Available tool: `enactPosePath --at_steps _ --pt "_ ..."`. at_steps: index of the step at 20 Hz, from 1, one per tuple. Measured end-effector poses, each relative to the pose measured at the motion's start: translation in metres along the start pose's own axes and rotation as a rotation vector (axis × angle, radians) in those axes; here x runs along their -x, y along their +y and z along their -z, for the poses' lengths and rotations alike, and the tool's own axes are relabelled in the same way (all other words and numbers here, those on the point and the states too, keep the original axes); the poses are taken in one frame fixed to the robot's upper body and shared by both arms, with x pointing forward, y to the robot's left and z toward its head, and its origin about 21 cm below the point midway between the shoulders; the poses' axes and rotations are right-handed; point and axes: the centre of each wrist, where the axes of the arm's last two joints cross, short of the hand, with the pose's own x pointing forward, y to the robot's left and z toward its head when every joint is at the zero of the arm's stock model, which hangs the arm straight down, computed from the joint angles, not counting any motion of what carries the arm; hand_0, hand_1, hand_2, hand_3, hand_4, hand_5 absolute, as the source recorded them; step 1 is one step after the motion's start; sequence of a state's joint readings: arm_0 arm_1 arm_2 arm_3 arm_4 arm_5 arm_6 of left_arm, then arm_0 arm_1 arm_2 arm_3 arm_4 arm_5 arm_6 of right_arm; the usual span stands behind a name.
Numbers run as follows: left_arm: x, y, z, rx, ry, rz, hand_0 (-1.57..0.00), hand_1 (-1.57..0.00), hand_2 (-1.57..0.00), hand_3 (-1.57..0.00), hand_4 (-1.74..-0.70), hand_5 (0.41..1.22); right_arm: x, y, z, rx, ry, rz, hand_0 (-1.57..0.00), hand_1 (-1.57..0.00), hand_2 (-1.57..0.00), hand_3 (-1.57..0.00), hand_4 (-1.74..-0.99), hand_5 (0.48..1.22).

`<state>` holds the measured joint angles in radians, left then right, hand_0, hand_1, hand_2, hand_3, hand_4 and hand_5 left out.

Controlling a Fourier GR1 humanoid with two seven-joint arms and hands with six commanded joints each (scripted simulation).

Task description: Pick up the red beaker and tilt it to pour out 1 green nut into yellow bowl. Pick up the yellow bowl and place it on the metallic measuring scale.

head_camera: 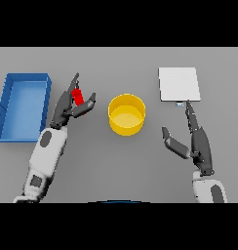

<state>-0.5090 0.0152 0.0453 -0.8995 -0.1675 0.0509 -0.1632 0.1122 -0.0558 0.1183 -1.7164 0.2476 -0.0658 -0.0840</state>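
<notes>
Beaker work is underway on the robot's left side. Left hand (72, 105) is closing round the red beaker (78, 96), thumb on one side and fingers reaching up past the other, so the beaker is sitting between them but is not gripped yet; whether it is lifted clear of the grey bench (126, 161) or standing on it, I cannot tell from this angle. It appears roughly upright, not yet tipped toward anything.

Yellow bowl (126, 114) is sitting near the middle of the bench, just to the right of that hand and apart from it. Its inside is showing plain yellow; no green nut is visible in it, and none is visible in the beaker either, whose mouth is too small here to see into.

Right hand (191, 139) is resting on the right side with fingers straight and thumb spread, holding nothing. Its fingertips are pointing toward the metallic measuring scale (178, 84), a pale square plate at the far right, near but not on it. Scale top is bare.

Blue bin (23, 105) is lying at the far left, beside the left arm, and is taking no part here.

Judgement on progress: early. Grasp of the beaker is not yet achieved. Left to do, as far as this shows:
- gripping the beaker and carrying it over the bowl
- tilting it to drop one nut
- picking up the bowl
- setting it on the scale
</notes>
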Motion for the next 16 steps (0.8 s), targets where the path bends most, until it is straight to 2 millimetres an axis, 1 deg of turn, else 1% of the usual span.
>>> enactPosePath --at_steps 1,2,3,4,5,6,7,9,10,11,12,13,15,16 --pt "0.0 -0.005 0.001 -0.004 -0.006 -0.024 -0.12 -0.15 -0.18 -0.12 -1.41 0.75 -0.001 0.001 -0.001 -0.008 -0.001 -0.003 0.0 0.0 0.0 0.0 -1.26 0.642" --pt "0.0 -0.002 0.004 -0.023 0.004 -0.037 -0.29 -0.33 -0.36 -0.29 -1.45 0.783 -0.001 0.002 -0.002 -0.001 0.002 -0.001 0.0 0.0 0.0 0.0 -1.258 0.644" --pt "0.001 -0.005 0.004 -0.027 0.005 -0.058 -0.44 -0.48 -0.52 -0.55 -1.45 0.871 0.0 -0.004 -0.002 0.006 0.015 -0.014 0.0 0.0 0.0 0.0 -1.257 0.645" --pt "0.002 -0.001 0.006 -0.052 0.023 -0.055 -0.66 -0.7 -0.73 -0.72 -1.5 0.941 0.004 -0.004 -0.003 0.006 0.027 -0.011 0.0 0.0 0.0 0.0 -1.255 0.644" --pt "0.0 -0.003 0.007 -0.056 0.022 -0.042 -0.84 -0.87 -0.9 -0.84 -1.54 0.997 0.002 -0.002 -0.001 0.001 0.028 -0.011 0.0 0.0 0.0 0.0 -1.256 0.646" --pt "-0.001 -0.003 0.009 -0.056 0.027 -0.028 -0.99 -1.01 -1.03 -0.93 -1.57 1.042 0.002 -0.001 0.0 -0.001 0.024 -0.006 0.0 0.0 0.0 0.0 -1.254 0.645" --pt "-0.002 -0.006 0.012 -0.04 0.014 -0.012 -1.11 -1.12 -1.14 -0.97 -1.6 1.078 0.003 0.0 0.001 -0.001 0.025 -0.002 0.0 0.0 0.0 0.0 -1.252 0.644" --pt "-0.003 -0.011 0.01 -0.023 -0.008 0.014 -1.27 -1.29 -1.3 -1.19 -1.54 1.129 0.003 0.0 -0.001 0.002 0.02 -0.003 0.0 0.0 0.0 0.0 -1.254 0.644" --pt "-0.003 -0.011 0.008 -0.011 -0.009 0.02 -1.33 -1.34 -1.35 -1.27 -1.52 1.148 0.005 0.0 -0.002 0.002 0.023 0.004 0.0 0.0 0.0 0.0 -1.259 0.646" --pt "-0.005 -0.013 0.01 -0.012 0.013 0.016 -1.38 -1.39 -1.4 -1.33 -1.51 1.162 0.003 -0.001 -0.001 0.001 0.023 0.003 0.0 0.0 0.0 0.0 -1.257 0.645" --pt "-0.005 -0.016 0.009 -0.015 0.008 0.02 -1.42 -1.42 -1.43 -1.38 -1.55 1.159 0.003 0.0 -0.004 0.003 0.017 -0.001 0.0 0.0 0.0 0.0 -1.258 0.644" --pt "-0.007 -0.016 0.011 -0.028 0.021 0.017 -1.45 -1.45 -1.46 -1.41 -1.59 1.151 0.003 0.001 -0.001 0.004 0.029 0.008 0.0 0.0 0.0 0.0 -1.257 0.643" --pt "-0.01 -0.018 0.011 -0.05 -0.02 -0.024 -1.49 -1.5 -1.5 -1.47 -1.64 1.132 0.003 0.001 -0.004 0.002 0.016 0.019 0.0 0.0 0.0 0.0 -1.262 0.646" --pt "-0.012 -0.014 0.011 -0.066 -0.047 -0.041 -1.51 -1.51 -1.51 -1.49 -1.66 1.128 0.003 -0.002 -0.004 0.007 0.001 0.006 0.0 0.0 0.0 0.0 -1.258 0.646"
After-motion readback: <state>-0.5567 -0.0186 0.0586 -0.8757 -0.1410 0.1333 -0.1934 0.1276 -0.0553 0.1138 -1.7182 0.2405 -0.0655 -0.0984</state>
